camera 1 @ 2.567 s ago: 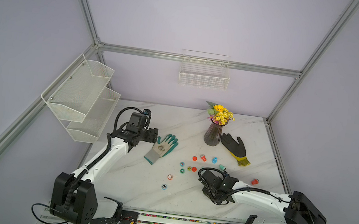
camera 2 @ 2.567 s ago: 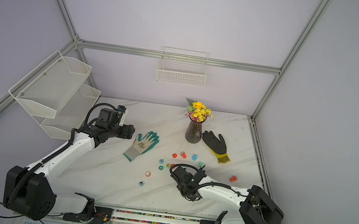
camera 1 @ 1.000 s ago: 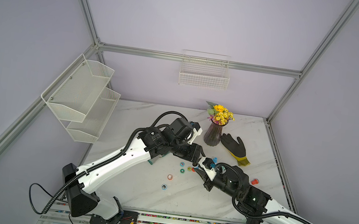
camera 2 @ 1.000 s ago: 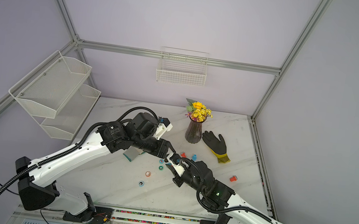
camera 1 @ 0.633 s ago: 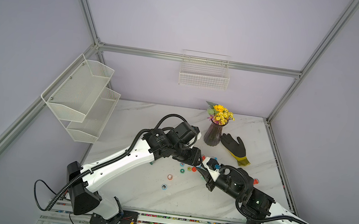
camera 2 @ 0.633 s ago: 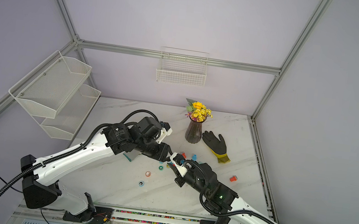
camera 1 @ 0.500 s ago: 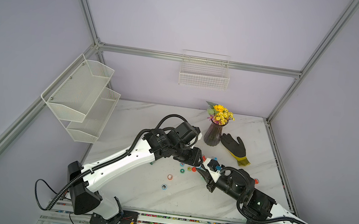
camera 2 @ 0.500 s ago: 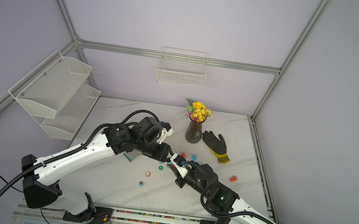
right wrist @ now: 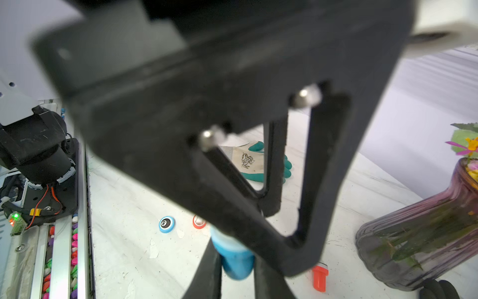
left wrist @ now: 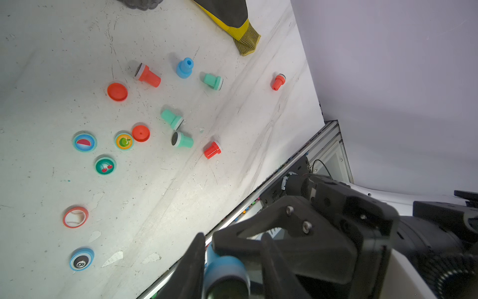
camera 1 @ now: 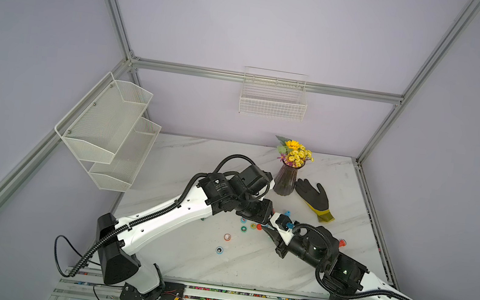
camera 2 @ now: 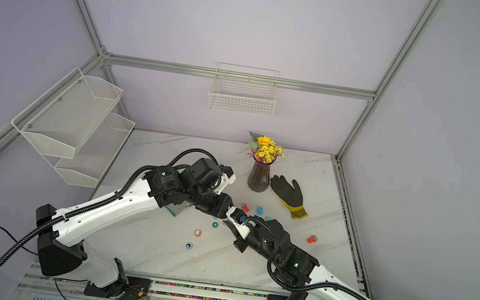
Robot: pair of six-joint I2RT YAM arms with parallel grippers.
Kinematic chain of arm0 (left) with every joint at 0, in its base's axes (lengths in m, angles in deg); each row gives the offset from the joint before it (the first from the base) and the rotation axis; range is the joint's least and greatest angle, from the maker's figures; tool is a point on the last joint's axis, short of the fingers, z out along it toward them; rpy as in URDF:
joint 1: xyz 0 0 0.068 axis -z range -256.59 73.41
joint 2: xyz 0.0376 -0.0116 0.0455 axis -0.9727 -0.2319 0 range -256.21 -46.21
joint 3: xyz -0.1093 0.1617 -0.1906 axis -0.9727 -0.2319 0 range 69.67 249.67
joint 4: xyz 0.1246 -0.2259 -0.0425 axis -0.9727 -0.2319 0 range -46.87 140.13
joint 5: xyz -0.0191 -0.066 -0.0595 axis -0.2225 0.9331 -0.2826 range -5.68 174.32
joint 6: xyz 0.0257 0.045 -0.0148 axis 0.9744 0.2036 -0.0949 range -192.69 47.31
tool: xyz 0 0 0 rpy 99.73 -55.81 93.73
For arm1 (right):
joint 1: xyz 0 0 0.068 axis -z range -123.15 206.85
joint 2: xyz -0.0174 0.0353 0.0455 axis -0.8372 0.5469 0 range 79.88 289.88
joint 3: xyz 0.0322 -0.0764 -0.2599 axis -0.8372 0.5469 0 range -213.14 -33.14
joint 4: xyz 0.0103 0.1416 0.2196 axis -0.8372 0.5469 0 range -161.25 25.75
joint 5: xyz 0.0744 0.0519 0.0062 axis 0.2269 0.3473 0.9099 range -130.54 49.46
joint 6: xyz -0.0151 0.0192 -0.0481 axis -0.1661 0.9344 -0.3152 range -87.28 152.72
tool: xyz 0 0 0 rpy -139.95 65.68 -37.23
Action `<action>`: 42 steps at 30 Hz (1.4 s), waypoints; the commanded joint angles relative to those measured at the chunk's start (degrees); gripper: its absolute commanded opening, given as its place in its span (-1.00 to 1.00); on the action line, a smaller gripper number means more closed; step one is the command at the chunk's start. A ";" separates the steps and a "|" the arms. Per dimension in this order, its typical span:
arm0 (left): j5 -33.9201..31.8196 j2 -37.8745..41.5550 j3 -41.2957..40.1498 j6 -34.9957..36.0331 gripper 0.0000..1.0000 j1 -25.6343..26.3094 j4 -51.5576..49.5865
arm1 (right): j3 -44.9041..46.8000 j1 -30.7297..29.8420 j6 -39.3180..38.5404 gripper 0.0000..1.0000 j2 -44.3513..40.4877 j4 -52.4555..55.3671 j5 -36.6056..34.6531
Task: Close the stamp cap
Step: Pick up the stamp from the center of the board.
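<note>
Right gripper [right wrist: 236, 282] is clamped on the blue stamp [right wrist: 234, 255], midair over the tabletop [camera 1: 199, 158] middle. Left gripper [left wrist: 231, 278] straddles its other end, can't tell if it's squeezing. Doesn't look snapped closed yet, imo.

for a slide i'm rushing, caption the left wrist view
Left claw flanks a blue stamp gripped by the right claw, above loose stamps and caps on the marble table.
</note>
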 commanded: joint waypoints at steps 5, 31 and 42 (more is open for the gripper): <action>1.45 4.52 -1.80 0.09 -0.27 0.95 -2.46 | 0.00 0.01 -0.23 -0.94 0.22 -4.59 -2.11; 1.34 1.01 1.49 3.54 -0.28 0.89 -2.28 | 1.36 0.06 -5.94 -0.94 -1.55 -6.37 5.88; -1.40 2.21 1.47 4.78 -0.65 0.84 -2.13 | 0.93 0.01 -5.36 -0.63 -2.43 -6.44 6.18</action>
